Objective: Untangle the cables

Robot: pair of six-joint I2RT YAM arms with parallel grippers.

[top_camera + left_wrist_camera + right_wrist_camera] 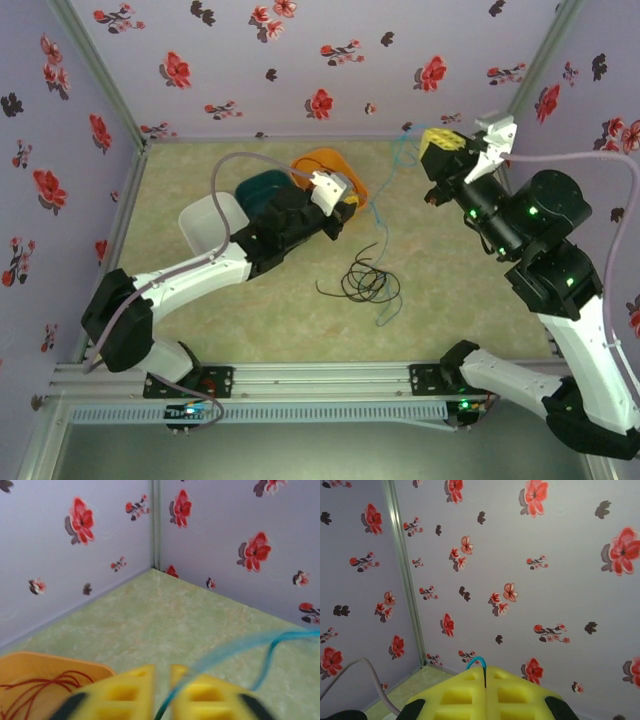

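my right jaws pinch the blue cable (pixel 476 661) up high; my left jaws sit narrow around it, grip unclear. red cable (pixel 40 687) lies in the orange bowl (pixel 50 656), black cable (pixel 365 280) on the tabletop (pixel 280 325); only blue seems left to free.

Orange bowl (pixel 330 160), teal bowl (pixel 262 186) and white tub (pixel 204 224) stand close together.
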